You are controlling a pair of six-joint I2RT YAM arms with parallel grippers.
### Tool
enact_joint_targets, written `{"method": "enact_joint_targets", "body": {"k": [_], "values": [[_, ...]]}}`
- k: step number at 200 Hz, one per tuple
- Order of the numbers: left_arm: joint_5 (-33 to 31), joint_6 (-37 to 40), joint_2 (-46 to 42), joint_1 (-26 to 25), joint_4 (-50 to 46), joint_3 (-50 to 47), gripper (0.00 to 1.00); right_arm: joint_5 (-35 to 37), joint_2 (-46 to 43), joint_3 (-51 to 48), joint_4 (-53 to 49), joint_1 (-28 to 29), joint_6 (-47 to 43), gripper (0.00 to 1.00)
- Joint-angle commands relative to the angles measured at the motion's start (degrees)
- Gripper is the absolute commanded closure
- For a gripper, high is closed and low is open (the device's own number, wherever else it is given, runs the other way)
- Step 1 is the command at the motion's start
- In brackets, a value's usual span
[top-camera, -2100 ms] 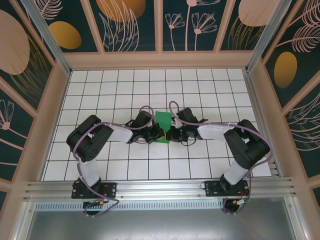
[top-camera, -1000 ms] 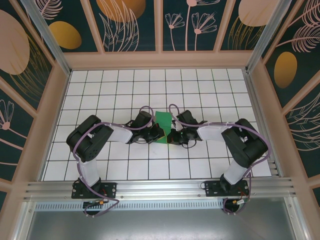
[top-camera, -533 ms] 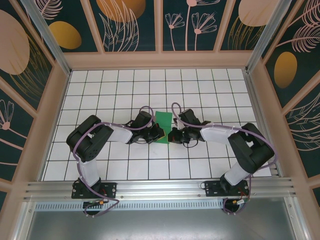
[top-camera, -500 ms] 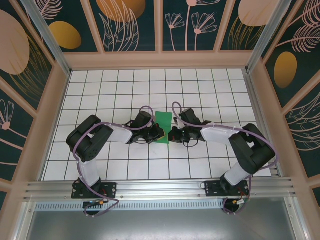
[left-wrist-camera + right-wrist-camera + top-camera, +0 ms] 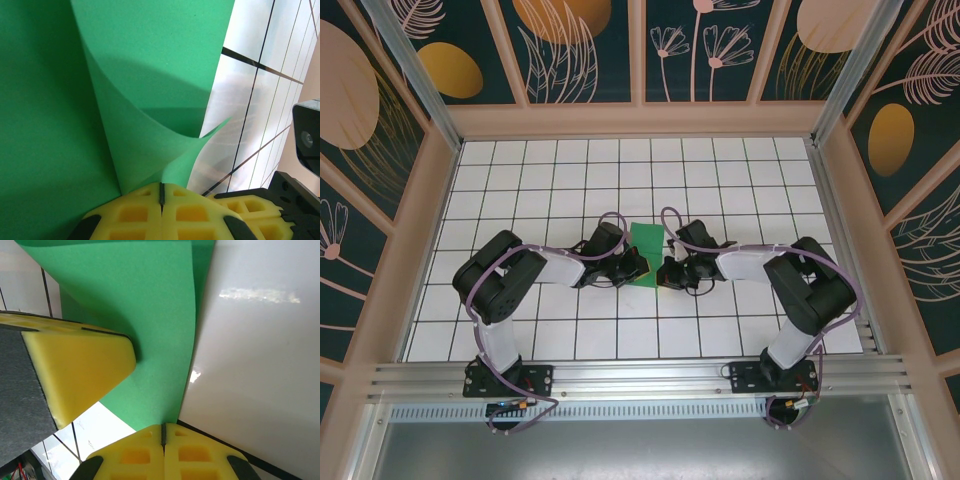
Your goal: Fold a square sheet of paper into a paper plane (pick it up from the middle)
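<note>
The square sheet of paper [image 5: 646, 240] is green and partly folded, and it lies on the tiles at the table's middle, between my two grippers. My left gripper [image 5: 639, 268] holds its near left part. In the left wrist view the yellow pads [image 5: 135, 212] are pressed together on a curled flap of the sheet [image 5: 150, 60]. My right gripper [image 5: 664, 272] sits just right of it. In the right wrist view the right gripper [image 5: 163, 430] is shut with the sheet's [image 5: 145, 300] lower corner running into the seam. The left gripper's yellow pad [image 5: 75, 370] rests against the paper there.
The white tiled table [image 5: 720, 170] is boxed in by wooden-framed patterned walls [image 5: 640, 120]. An aluminium rail [image 5: 640, 378] with both arm bases runs along the near edge. The two wrists nearly touch over the centre tiles.
The right arm's elbow and forearm have shifted slightly left, back toward the paper. The left arm and the green sheet stay where they were, both grippers still shut.
</note>
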Motion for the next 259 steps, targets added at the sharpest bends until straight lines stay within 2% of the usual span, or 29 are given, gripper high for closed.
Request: {"method": "enact_joint_targets", "body": {"k": [1, 31, 53, 130, 163, 220, 259], "values": [[-3.4, 0.3, -0.2, -0.1, -6.2, -1.1, 1.0, 1.1, 1.1, 0.9, -1.7, 0.1, -1.3, 0.93], [-3.3, 0.3, -0.3, 0.0, -6.4, -0.9, 1.0, -0.9, -2.4, 1.5, 0.1, 0.2, -1.2, 0.93], [-3.3, 0.3, -0.2, -0.1, -5.8, -1.0, 1.0, -1.8, -1.1, 1.9, 1.3, 0.4, -0.5, 0.93], [-3.0, 1.1, -1.0, -0.1, -4.7, -1.0, 0.98, 2.7, 3.0, 1.0, -2.6, 0.7, -1.4, 0.95], [-7.0, 5.5, -1.0, 0.0, -10.1, 2.7, 0.96, 4.3, 3.5, 0.1, -5.5, 0.6, -2.8, 0.95], [-13.7, 4.5, -2.3, 0.7, -9.3, 2.5, 0.95, 6.7, 4.6, -1.0, -7.5, 0.6, -3.3, 0.95], [-15.5, 5.3, -3.0, 2.4, -9.6, 2.4, 0.93, 7.2, 5.0, -1.5, -7.8, 0.7, -3.4, 0.95]]}}
